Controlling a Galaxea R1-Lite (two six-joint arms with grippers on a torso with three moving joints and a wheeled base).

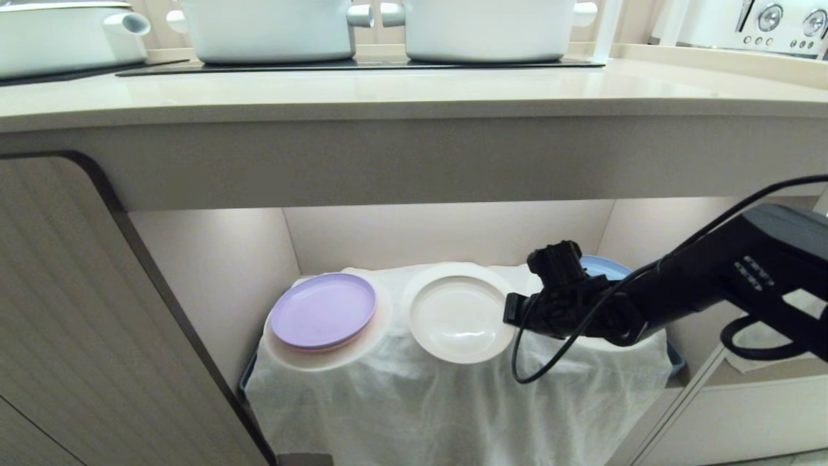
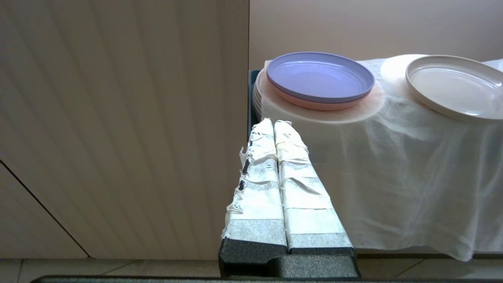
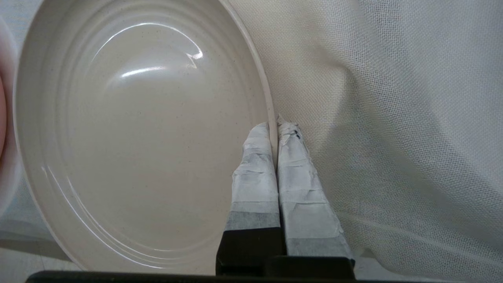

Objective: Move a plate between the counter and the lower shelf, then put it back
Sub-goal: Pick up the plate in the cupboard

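Cream, glossy and stiff, the plate [image 1: 458, 317] sits on the lower shelf's [image 1: 446, 233] white cloth [image 1: 453, 401]; I judge it light but slippery, best pinched at its thin rim. My right gripper [image 3: 276, 125] is clamped there. The left gripper [image 2: 274, 127] is parked, fingers together.

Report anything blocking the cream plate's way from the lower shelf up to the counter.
The counter's thick front edge overhangs the plate; it must come out forward first. The right gripper already pinches its rim, jaws shut.
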